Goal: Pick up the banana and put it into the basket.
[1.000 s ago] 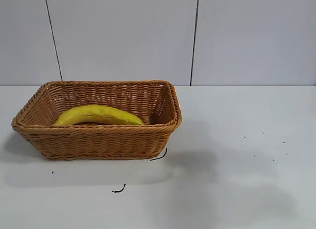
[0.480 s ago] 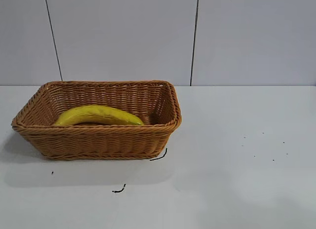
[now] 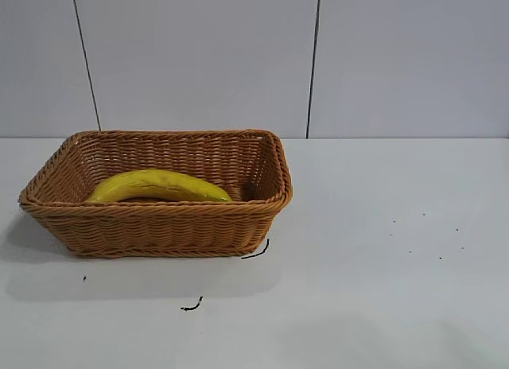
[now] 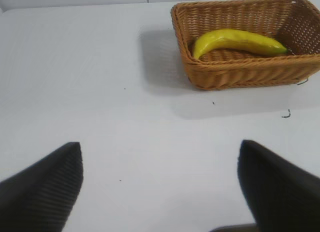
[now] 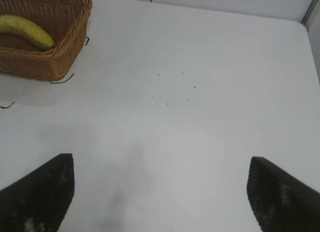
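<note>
Banana [image 3: 157,185] lies inside basket [image 3: 159,226] on table [image 3: 382,266]; left tool [image 4: 157,192] and right tool [image 5: 160,192] both wide, empty, well apart from basket.

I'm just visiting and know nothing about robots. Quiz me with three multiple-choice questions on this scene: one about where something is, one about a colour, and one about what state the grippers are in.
1. Where is the banana?
A. On the bare table
B. Inside the basket
C. Held in a gripper

2. What colour is the basket?
A. Brown
B. Blue
C. White

3. How do the two grippers stand?
A. Both shut on the banana
B. One open, one holding the basket
C. Both open and holding nothing

Answers:
1. B: the banana lies on the floor of the basket, below its rim.
2. A: its woven wicker sides are brown all round.
3. C: the left gripper and the right gripper each show fingers spread wide over the white table, away from the basket, with nothing between them.
</note>
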